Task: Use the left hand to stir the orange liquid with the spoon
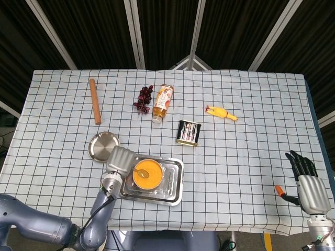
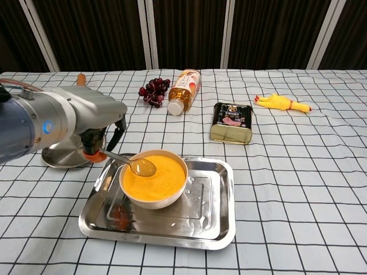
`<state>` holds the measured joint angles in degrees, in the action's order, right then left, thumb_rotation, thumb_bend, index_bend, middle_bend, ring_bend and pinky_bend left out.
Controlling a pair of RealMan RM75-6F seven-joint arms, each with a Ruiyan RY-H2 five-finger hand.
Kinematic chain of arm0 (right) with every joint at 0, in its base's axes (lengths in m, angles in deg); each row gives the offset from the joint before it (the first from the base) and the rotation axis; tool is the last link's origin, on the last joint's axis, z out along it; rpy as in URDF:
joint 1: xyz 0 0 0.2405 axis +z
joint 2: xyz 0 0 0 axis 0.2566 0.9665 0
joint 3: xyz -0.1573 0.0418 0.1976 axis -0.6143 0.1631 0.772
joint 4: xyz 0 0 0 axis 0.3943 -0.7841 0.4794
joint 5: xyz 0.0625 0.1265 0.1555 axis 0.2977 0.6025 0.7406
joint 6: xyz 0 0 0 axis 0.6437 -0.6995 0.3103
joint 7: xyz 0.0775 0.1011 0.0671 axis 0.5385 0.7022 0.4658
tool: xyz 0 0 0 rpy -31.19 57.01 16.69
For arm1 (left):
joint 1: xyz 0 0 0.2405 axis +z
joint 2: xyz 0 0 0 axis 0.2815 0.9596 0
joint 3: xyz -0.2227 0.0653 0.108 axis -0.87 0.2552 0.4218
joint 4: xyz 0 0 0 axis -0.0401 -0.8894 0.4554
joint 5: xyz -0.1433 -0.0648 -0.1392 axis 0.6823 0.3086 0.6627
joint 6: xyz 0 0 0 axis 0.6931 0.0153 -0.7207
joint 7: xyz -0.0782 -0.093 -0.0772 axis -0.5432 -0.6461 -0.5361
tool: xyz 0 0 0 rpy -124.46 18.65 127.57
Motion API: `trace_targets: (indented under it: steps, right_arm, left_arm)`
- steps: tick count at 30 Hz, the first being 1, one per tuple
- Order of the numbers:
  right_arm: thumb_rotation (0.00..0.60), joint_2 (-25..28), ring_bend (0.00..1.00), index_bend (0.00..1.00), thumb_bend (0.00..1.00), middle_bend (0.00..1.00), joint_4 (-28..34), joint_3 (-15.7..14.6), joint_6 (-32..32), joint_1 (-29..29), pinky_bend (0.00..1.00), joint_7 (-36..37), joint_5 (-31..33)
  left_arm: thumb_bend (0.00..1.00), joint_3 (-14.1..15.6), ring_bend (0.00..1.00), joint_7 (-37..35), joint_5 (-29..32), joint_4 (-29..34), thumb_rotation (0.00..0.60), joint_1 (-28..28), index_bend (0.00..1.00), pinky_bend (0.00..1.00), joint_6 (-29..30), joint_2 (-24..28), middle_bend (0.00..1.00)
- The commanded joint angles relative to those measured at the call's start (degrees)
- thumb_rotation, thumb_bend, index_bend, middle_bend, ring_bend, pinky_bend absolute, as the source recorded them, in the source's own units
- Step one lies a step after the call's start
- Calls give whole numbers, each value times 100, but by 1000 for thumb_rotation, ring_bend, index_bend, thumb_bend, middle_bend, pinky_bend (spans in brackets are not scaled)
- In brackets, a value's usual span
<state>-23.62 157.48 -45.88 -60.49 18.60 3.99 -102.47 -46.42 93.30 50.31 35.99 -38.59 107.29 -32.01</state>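
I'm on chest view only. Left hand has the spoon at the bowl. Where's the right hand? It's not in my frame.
Observer: Head view shows the right hand at the table's near right corner. Its fingers are spread, it holds nothing, and it is far from the tray.
Operator: The left arm covers most of the steel plate for me. Is it clear of the tray?
Observer: From above, the round steel plate lies whole on the cloth, up and to the left of the tray, and does not overlap it. The left hand, holding the spoon, sits at the tray's corner nearest the plate.
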Motion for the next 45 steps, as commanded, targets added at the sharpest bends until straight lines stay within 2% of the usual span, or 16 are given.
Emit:
trace_targets:
  steps: [1,4,9,15,18,21,24,36,40,45]
  right_arm:
    - [600,6,0,0,339,0,2,3,-9,0,0,19,-10]
    - [600,11,0,0,339,0,2,1,-14,-2,0,36,-18]
    - [600,18,0,0,339,0,-2,-2,-9,-2,0,56,-18]
    - [600,21,0,0,339,0,-2,3,-15,-4,0,61,-11]
    - [600,16,0,0,339,0,2,0,-9,-1,0,48,-12]
    - [600,12,0,0,339,0,15,2,-19,-1,0,25,-19]
    - [600,9,0,0,339,0,19,-3,-18,-3,0,12,-21]
    - [600,16,0,0,340,0,15,-2,-9,-1,0,57,-15]
    - [600,19,0,0,338,0,17,-4,4,4,0,68,-14]
    - [600,19,0,0,339,0,21,-5,5,6,0,60,-16]
  left_arm:
    - [511,-83,1000,78,174,-111,600,-162,531,1000,162,-191,1000]
    - [498,-82,1000,54,178,-198,600,-233,521,1000,198,-266,1000]
    - [344,-8,1000,-46,124,-217,600,-279,460,1000,235,-281,1000]
    - [260,151,1000,-227,-7,-81,600,-236,433,1000,291,-110,1000]
    - [263,228,1000,-334,-97,-17,600,-196,468,1000,285,-6,1000]
    - [311,291,1000,-469,-192,35,600,-154,528,1000,260,99,1000]
    - [339,357,1000,-533,-241,68,600,-154,544,1000,212,168,1000]
    - [426,404,1000,-530,-98,-95,600,-311,495,1000,171,82,1000]
    - [429,420,1000,-497,-5,-119,600,-358,461,1000,173,43,1000]
    - [429,442,1000,-524,5,-117,600,-382,467,1000,198,38,1000]
